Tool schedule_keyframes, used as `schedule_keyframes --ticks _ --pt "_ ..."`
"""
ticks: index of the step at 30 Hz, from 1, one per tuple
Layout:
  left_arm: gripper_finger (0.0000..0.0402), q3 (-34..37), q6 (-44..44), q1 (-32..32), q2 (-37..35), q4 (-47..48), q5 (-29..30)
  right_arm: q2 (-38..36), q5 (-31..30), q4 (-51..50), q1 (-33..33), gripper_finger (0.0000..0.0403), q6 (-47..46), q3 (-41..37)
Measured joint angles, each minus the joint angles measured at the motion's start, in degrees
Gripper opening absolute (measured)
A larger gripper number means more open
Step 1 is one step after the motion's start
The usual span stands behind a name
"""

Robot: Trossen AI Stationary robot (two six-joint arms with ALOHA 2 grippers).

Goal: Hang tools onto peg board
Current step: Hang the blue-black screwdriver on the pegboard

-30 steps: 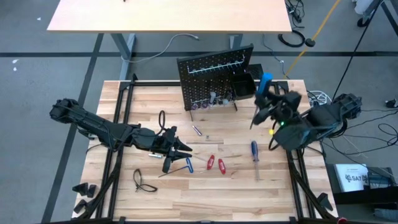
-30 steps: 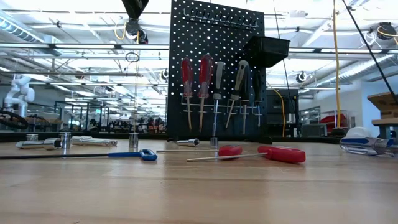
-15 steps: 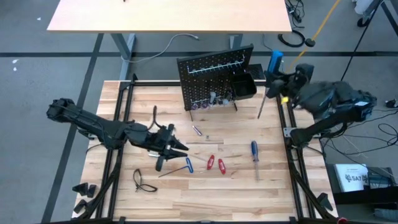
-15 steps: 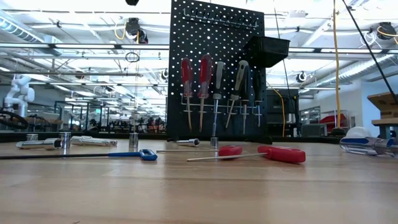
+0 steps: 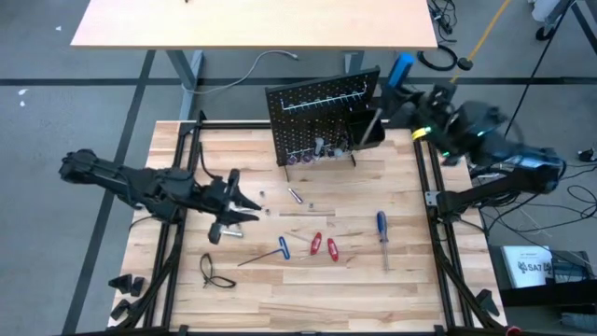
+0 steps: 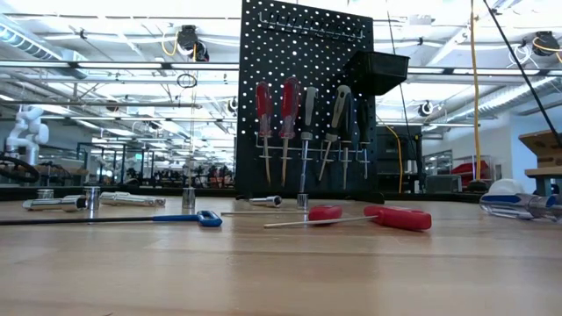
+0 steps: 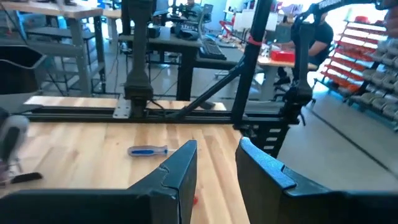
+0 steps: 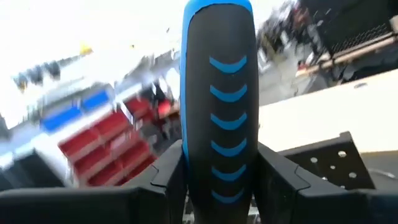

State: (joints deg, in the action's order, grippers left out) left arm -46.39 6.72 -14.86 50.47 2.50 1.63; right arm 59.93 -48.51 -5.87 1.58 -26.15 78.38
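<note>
1. We see the right gripper raised at the far right corner of the worktop, just beside the upper right edge of the peg board. Its fingers are clamped on the handle of a blue-and-black screwdriver; in the high view the shaft slants down toward the small black bin.
2. We find the left gripper raised over the left half of the worktop. Its fingers stand a little apart with nothing between them.
3. Just beyond the left gripper lie small silver bits and a blue T-handle key.
4. Near the middle we count two red-handled screwdrivers side by side, with a blue-handled screwdriver to their right.
5. A pair of black-framed glasses rests near the front left corner.
6. In the low view the peg board stands upright at the far edge, and its rail carries two red-handled screwdrivers and several dark-handled ones, all hanging blade down.
</note>
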Motion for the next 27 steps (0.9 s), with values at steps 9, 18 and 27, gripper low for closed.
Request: schedule_keyframes --ticks 9,18,27 --pt "0.0113 0.0 0.2 4.5 -0.3 0.7 1.2 -1.6 -0.8 63.4 0.7 0.013 17.4 -31.0" --pt "0.0113 0.0 4.8 12.6 1.3 -5.7 9.0 -3.4 5.1 63.4 0.7 0.013 26.7 -33.8" --pt "0.0113 0.0 7.9 17.6 2.7 -8.8 9.3 -5.4 5.3 48.4 3.3 0.013 30.4 -29.1"
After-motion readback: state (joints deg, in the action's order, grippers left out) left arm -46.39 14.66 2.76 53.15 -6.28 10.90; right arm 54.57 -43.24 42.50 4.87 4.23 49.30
